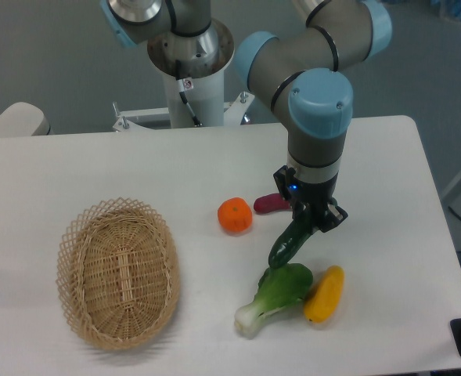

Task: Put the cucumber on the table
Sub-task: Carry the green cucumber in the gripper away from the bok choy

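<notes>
From the fixed camera, you have the hand [311,220] clenched on the upper end of the cucumber [289,242], which hangs tilted, its lower tip pointing down and to the left. That tip sits just above the leafy top of the bok choy [275,293]; whether the 2 are touching or just apart cannot be told from this angle. The cucumber does not look to be resting on the counter [183,172] yet, so I judge the step in hand to be the carry or the lowering, with the release not yet done.

For the next move, you will likely want bare counter under the cucumber before letting go. Straight below it lie the bok choy and, just beside that, the yellow vegetable [324,294], so a drop here risks landing on them or rolling off them. Open counter shows to the right of the hand and also between the orange [235,215] and the basket [117,272]. Shift sideways, lower until the cucumber lies along the surface, then open.

Counted in this view: 1 cucumber, 1 bok choy, 1 yellow vegetable, 1 orange, 1 purple vegetable [271,203] partly hidden behind the hand, and 1 wicker basket, which holds nothing that can be seen. There is 1 arm with 1 hand.
</notes>
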{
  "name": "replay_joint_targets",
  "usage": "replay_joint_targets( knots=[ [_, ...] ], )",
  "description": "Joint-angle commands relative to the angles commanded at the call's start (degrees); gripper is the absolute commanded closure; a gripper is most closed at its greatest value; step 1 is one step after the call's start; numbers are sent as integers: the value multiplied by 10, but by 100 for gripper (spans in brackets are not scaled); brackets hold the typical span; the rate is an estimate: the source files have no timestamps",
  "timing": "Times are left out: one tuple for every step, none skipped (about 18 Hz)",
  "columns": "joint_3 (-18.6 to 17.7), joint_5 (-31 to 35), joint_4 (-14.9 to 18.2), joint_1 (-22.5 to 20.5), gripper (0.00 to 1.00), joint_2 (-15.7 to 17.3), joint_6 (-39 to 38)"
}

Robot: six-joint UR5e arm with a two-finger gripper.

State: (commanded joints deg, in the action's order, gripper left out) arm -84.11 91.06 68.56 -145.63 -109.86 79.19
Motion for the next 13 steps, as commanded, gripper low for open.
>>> replay_joint_targets(
  knots=[
    [1,0,0,-1,83,0,0],
    [3,-1,1,-2,83,0,0],
    [6,0,1,-3,83,0,0],
    [7,0,1,-4,83,0,0],
    [7,0,1,-4,83,0,0],
    [7,0,1,-4,83,-1,0],
    [7,0,1,-4,83,-2,0],
    [7,0,0,-4,83,-4,0],
    [7,-1,-1,-4,83,-4,-1],
    [7,-1,-1,-4,83,-4,0],
    [7,-1,-2,-4,83,-5,-1],
    [7,-1,-2,-5,83,-5,0],
    [6,0,-3,-5,83,-5,2]
  ],
)
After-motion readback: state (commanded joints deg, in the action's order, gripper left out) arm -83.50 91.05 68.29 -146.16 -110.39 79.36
